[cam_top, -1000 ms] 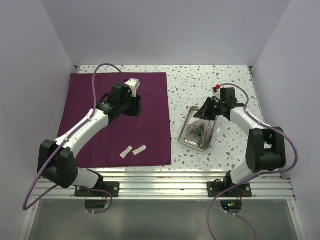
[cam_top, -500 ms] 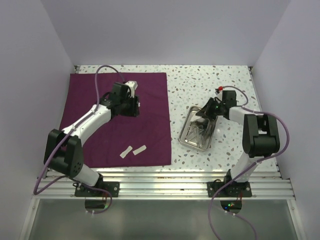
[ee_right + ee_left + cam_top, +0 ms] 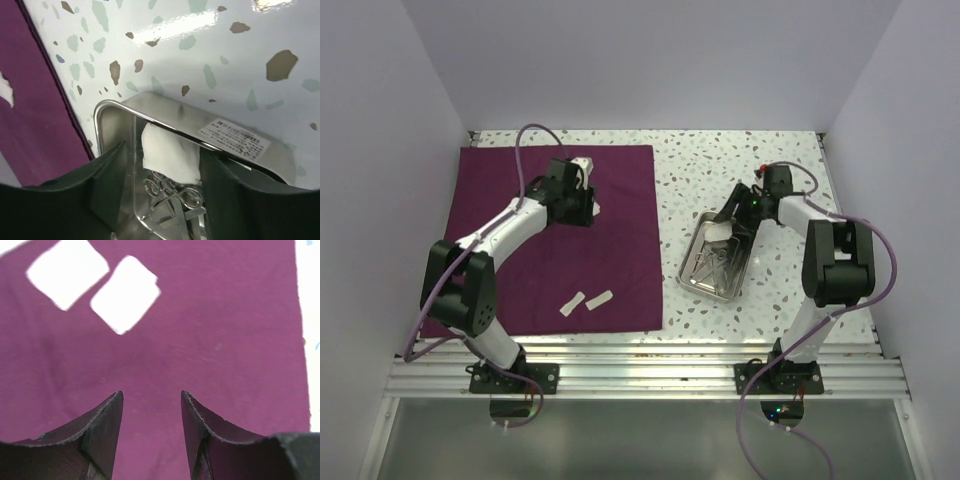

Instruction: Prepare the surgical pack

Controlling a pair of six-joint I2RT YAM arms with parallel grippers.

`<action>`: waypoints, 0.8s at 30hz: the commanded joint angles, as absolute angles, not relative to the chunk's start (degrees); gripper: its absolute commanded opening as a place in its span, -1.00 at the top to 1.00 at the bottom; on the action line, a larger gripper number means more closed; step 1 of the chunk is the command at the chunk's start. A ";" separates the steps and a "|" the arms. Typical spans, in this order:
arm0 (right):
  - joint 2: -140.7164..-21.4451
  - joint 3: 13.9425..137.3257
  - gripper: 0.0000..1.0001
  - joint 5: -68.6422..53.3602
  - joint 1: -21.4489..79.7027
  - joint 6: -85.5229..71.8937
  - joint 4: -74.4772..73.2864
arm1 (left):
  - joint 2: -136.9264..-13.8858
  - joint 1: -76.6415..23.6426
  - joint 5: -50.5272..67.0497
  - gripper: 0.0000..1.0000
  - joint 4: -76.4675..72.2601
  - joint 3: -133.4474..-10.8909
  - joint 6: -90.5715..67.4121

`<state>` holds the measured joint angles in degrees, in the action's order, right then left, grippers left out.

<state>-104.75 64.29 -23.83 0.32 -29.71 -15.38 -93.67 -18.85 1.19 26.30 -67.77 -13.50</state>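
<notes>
Tray (image 3: 692, 283) of bright steel, right of centre in the top view, lying flat on the bench (image 3: 740, 160) just beside the maroon cloth (image 3: 620, 250) but not on it. Inside lie the scissors and tweezers (image 3: 172, 197) in a loose tangle, and one gauze pad (image 3: 170, 154) propped against the tray's far wall.

Expect the tray to be stiff, light and slippery on this glossy surface. Take it by the raised rim, since the flat floor offers your tool nothing. The instruments are small, hard and likely to slide or rattle if you tilt the tray.

The gauze is soft and nearly weightless, so pinch it at an edge. Two more pads (image 3: 586, 301) lie side by side near the cloth's lower edge. The cloth itself is limp and spread flat, and is best gripped at a corner or hem.

The right tool (image 3: 160, 150) hangs over the tray's upper end. Its jaws stand apart on either side of the pad and do not pinch it. The left tool (image 3: 151, 395) hovers over the upper part of the cloth, wide and empty.

Pale walls close in on three sides, leaving you little room to swing. A metal rail (image 3: 650, 350) runs along the bottom of the top view.
</notes>
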 commanded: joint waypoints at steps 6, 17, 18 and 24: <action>-99.86 73.21 -0.47 -11.95 0.44 -26.81 -38.93 | -96.41 -17.58 -9.31 -0.17 29.18 -73.21 -11.95; -90.97 78.93 -0.49 -20.63 15.36 -22.59 -52.48 | -100.63 -6.34 -0.63 -0.08 20.95 -76.46 -11.61; -90.36 77.62 -0.49 -21.52 16.42 -22.59 -51.95 | -102.03 -5.37 1.12 -0.07 20.05 -77.42 -11.08; -87.36 73.57 -0.50 -22.68 18.90 -19.96 -52.46 | -112.49 -0.36 6.93 0.01 20.92 -89.11 -6.33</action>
<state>-88.84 74.91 -20.95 19.68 -22.79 -49.71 -109.06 -1.61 1.72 24.36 -83.74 -9.65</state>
